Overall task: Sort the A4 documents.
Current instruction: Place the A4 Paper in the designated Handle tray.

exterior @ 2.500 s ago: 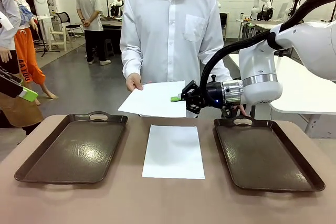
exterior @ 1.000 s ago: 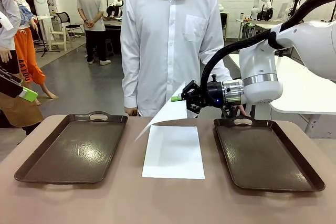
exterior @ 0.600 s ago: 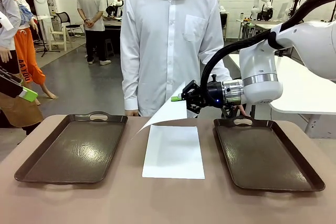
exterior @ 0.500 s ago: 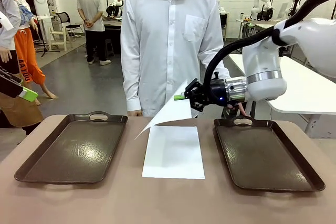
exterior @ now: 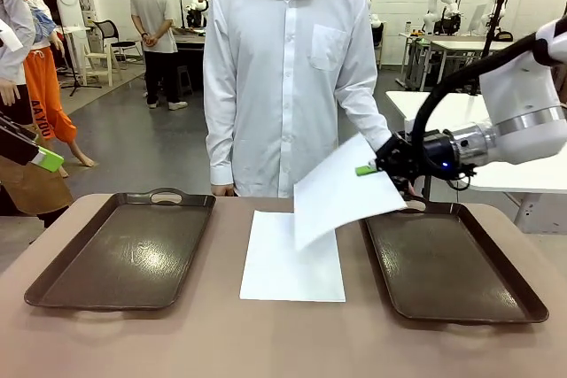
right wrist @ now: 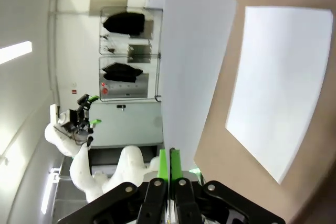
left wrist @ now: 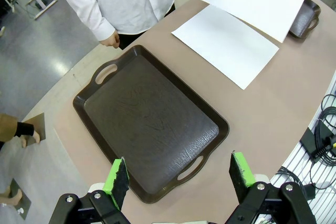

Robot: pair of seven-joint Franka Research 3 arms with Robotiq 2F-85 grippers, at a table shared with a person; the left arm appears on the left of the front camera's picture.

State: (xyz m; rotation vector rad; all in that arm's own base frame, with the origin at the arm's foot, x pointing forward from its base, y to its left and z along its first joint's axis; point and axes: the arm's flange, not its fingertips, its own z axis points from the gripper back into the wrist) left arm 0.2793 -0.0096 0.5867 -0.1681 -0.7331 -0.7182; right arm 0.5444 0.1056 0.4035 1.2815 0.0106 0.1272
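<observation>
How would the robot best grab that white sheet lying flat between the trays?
Probably the near short edge of the sheet, approached from the robot's side. It lies flat on the table, so nothing sticks up; that edge would need lifting first, then pinching.

White arm (exterior: 532,117), black cable (exterior: 469,73), black gripper (exterior: 362,170), green pads (exterior: 368,169)

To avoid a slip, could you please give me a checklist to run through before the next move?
1. Right gripper jaws shut on the thin white A4 paper sheet: ok.
2. That sheet fully over the right dark brown handled tray: not ok, only partly.
3. Second white paper sheet flat on the tan table: ok.
4. Person's hand off both sheets: ok.
5. Left gripper jaws open, over the left dark brown tray: ok.
</observation>
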